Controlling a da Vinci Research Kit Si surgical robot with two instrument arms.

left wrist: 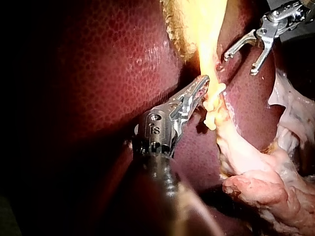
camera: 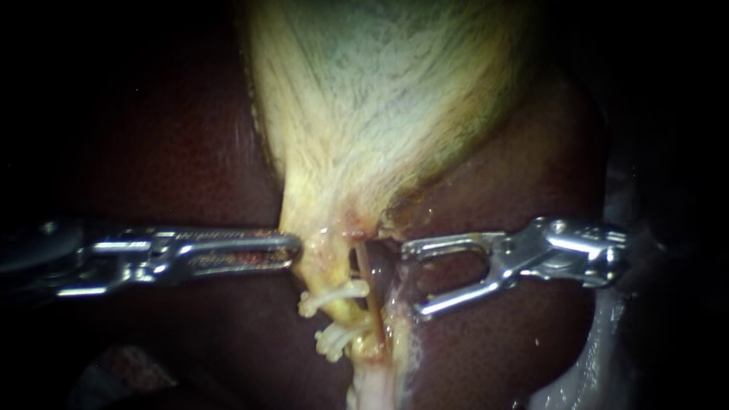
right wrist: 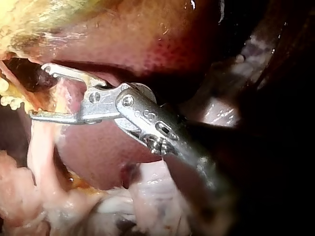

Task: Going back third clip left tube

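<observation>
Left instrument (camera: 292, 247) & right instrument (camera: 411, 279): polished metal, shiny. Liver (camera: 190, 152): wet, glossy, fine-grained surface. Gallbladder (camera: 380, 91): pale, fibrous, matt-ish. Clips (camera: 334, 294): white, smooth, plastic-looking.

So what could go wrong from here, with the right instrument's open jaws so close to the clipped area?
The right instrument has its jaws open close beside the thin bare tube; a small drift could hook or tear it. Its lower jaw might also catch the white clips just beyond. The left instrument seems to hold the gallbladder only at its jaw tips, so it may slip.
</observation>
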